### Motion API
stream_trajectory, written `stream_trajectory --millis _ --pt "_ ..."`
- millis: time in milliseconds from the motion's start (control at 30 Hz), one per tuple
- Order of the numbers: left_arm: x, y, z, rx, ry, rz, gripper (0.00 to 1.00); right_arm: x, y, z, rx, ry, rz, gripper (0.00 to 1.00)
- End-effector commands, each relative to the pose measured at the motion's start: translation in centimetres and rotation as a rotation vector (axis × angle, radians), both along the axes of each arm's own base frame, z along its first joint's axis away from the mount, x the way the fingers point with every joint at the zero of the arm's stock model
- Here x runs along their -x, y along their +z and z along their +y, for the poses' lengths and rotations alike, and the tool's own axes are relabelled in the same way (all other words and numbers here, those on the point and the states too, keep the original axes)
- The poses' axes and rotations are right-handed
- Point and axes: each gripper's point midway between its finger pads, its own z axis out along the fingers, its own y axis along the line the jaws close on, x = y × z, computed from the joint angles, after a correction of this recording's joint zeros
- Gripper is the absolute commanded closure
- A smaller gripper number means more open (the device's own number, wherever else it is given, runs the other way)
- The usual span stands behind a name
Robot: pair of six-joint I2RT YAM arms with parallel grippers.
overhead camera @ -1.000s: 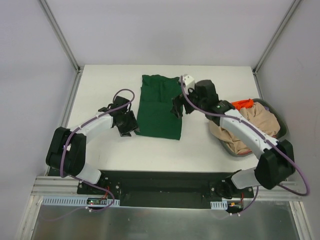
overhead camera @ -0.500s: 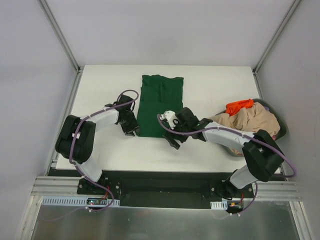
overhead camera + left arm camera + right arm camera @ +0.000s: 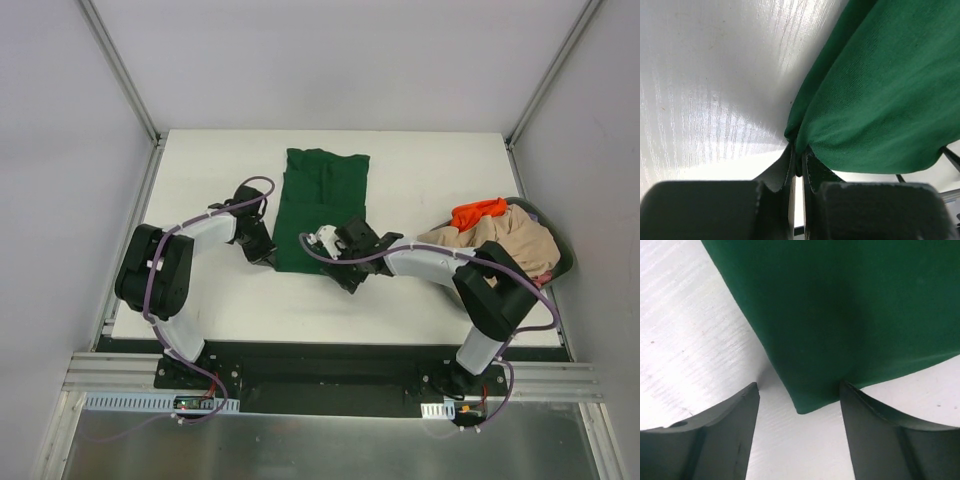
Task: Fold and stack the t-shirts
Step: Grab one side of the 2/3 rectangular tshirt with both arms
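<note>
White table (image 3: 420, 170) between plain grey walls (image 3: 330, 60), slanted aluminium posts (image 3: 121, 70), metal rail (image 3: 330, 398) along near edge

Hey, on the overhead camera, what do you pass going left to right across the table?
Left gripper → dark green t-shirt → beige t-shirt heaped in the basket.

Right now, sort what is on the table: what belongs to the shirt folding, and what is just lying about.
Belongs to the job:
green t-shirt, partly folded, left hand shut on its edge, right hand open astride a corner
beige t-shirt and orange t-shirt, heaped at the right

Just lying about:
dark basket under that heap
</note>
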Motion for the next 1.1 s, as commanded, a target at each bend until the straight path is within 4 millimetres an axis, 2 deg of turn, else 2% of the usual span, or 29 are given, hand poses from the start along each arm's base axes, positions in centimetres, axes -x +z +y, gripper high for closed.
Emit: stream_trajectory --millis 0,133,300,400,533,600,667,733,833,1067 --pt "0.7 -1.4 1.5 -0.052 0.023 0.033 1.0 0.6 -0.3 0.1 0.055 -0.009 -0.006 0.38" --pt "1.6 -1.4 1.9 -0.055 0.03 0.036 1.0 0.8 -0.3 -0.7 0.131 -0.041 -0.063 0.58" --pt "3.6 -0.6 3.0 -0.069 0.056 0.007 1.0 3.4 0.4 0.1 0.112 -0.004 -0.042 0.73" --pt "5.1 0.1 3.8 -0.074 0.085 -0.024 1.0 6.0 1.8 2.1 0.029 0.072 -0.005 0.79" --pt "6.8 1.9 5.1 -0.085 0.134 -0.081 1.0 10.2 5.0 5.1 -0.142 0.159 0.105 0.89" --pt "7.5 3.0 5.6 -0.088 0.155 -0.115 1.0 12.5 6.7 6.3 -0.224 0.207 0.168 0.89" --pt "8.2 4.4 6.0 -0.083 0.166 -0.153 1.0 13.9 8.2 6.8 -0.287 0.231 0.211 0.91" --pt "8.6 5.9 6.7 -0.087 0.188 -0.21 1.0 15.3 9.7 7.2 -0.355 0.257 0.268 0.96" --pt "9.2 8.2 7.7 -0.094 0.224 -0.297 1.0 17.6 11.6 8.2 -0.465 0.32 0.361 0.96" --pt "11.0 12.5 9.8 -0.114 0.296 -0.421 1.0 21.2 16.3 9.6 -0.661 0.452 0.479 0.97"
